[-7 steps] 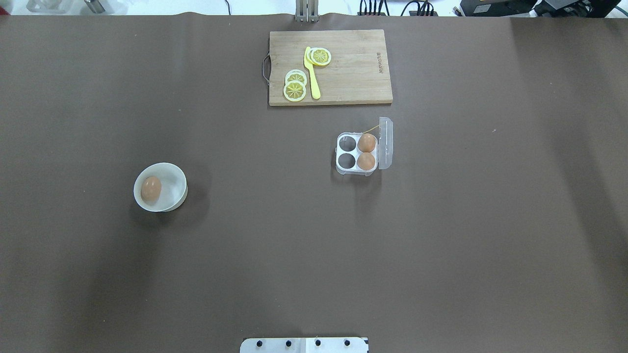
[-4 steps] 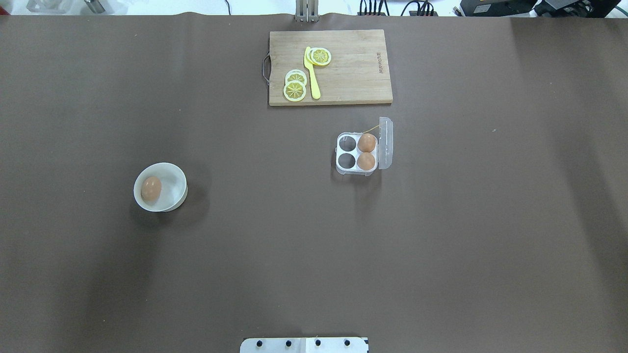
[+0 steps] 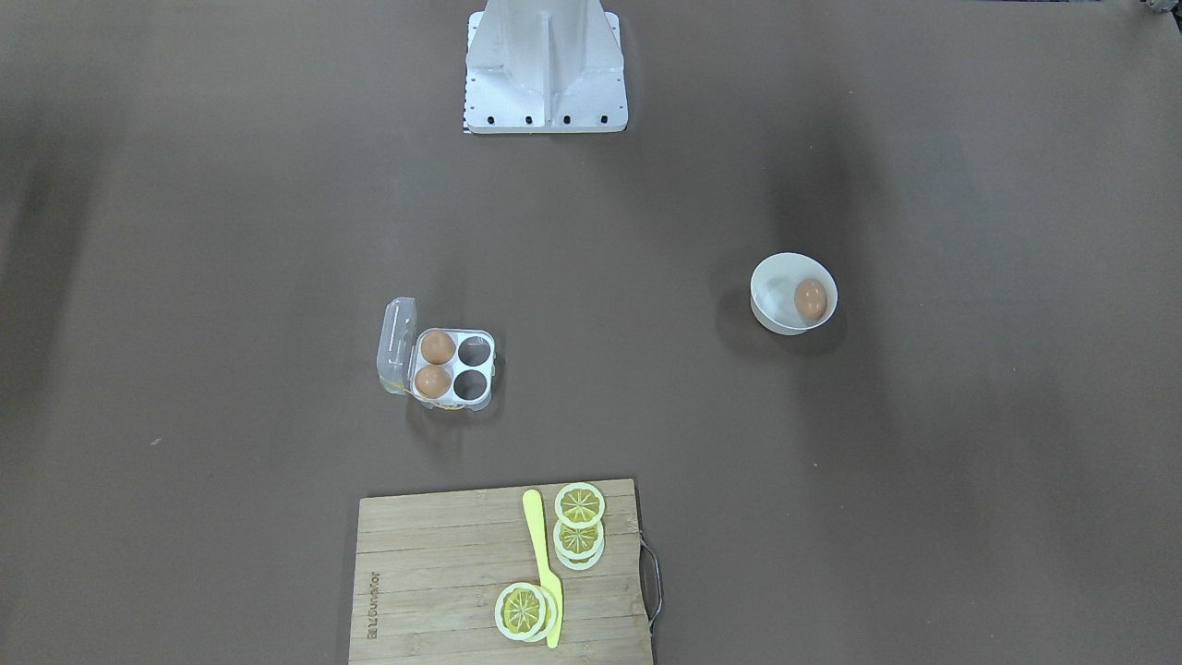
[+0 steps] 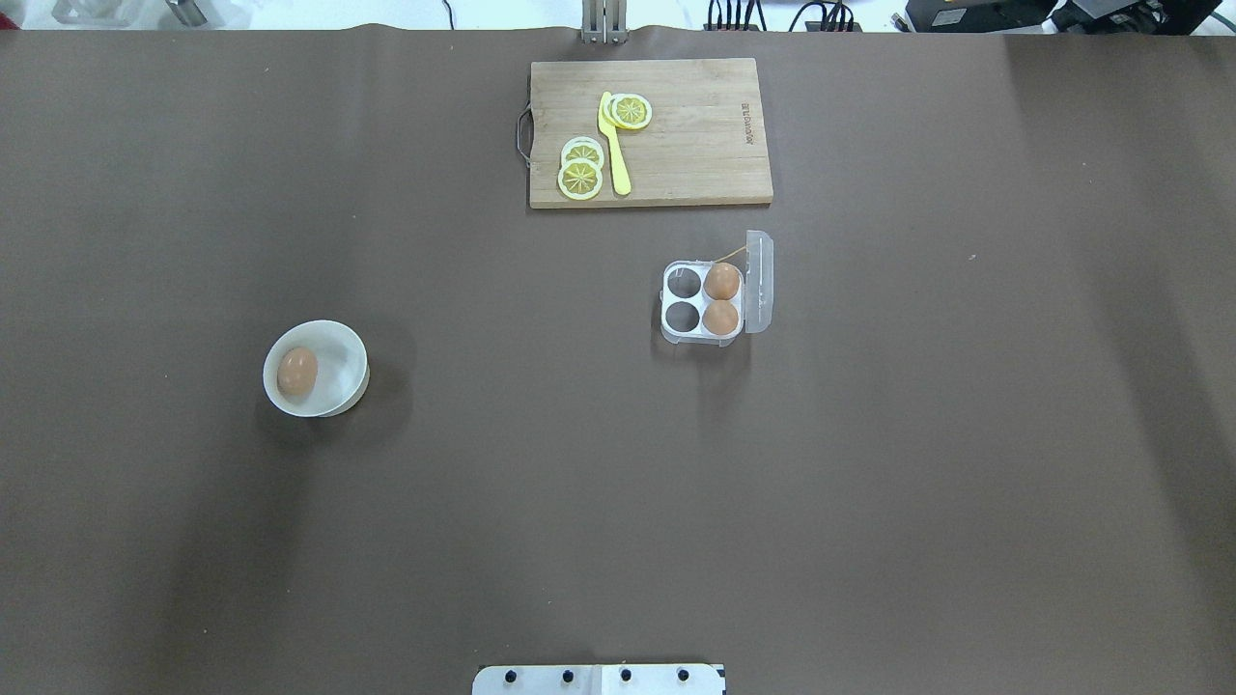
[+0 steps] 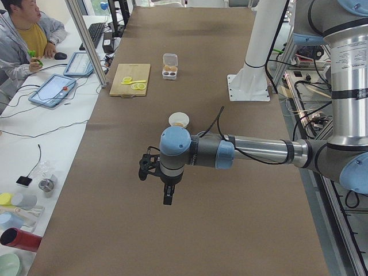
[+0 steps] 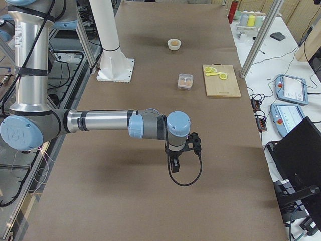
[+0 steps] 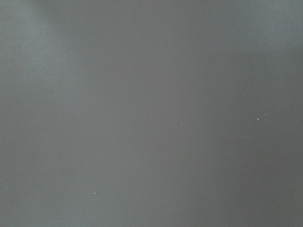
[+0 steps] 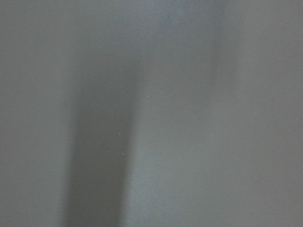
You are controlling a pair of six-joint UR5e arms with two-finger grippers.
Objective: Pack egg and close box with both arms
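Observation:
A light-brown egg (image 4: 297, 372) lies in a white bowl (image 4: 333, 338) on the table's left side; it also shows in the front view (image 3: 810, 299). The clear box (image 4: 676, 333) stands right of centre, its lid (image 4: 759, 280) hinged open on the right. Two eggs (image 4: 721, 282) (image 4: 719, 318) fill its right cells; the two left cells are empty. My left gripper (image 5: 167, 196) hangs over bare table far from the bowl. My right gripper (image 6: 173, 165) hangs over bare table far from the box. I cannot tell if either is open or shut. Both wrist views show only brown mat.
A wooden cutting board (image 4: 695, 145) with lemon slices (image 4: 580, 178) and a yellow knife (image 4: 614, 145) lies at the far edge behind the box. The white robot base (image 4: 599, 679) is at the near edge. An operator (image 5: 26, 34) sits beyond the table.

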